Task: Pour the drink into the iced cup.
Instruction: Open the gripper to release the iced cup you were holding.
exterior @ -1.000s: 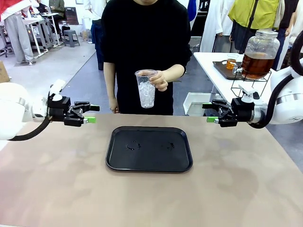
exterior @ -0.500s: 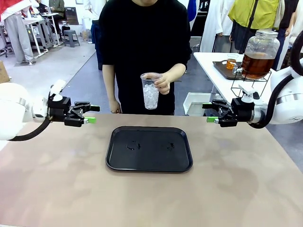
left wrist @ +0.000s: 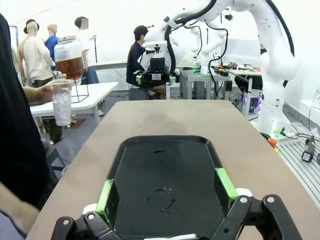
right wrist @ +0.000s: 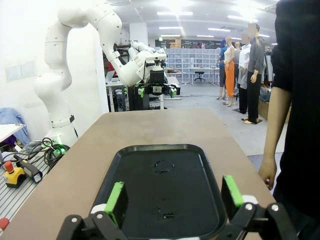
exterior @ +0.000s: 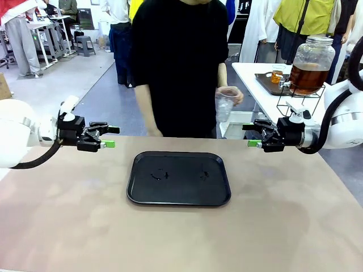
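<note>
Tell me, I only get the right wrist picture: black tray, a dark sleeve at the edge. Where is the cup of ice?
Observer: The person's hand holds the iced cup off the table's far right corner, toward the side table.
Operator: Anything to pour from over there?
Observer: Yes, a glass dispenser jar of amber drink stands on a wire stand on that white side table.
Operator: Are the robot's claws holding anything?
Observer: No. The left gripper and the right gripper are both open, hovering at either side of the tray.
</note>
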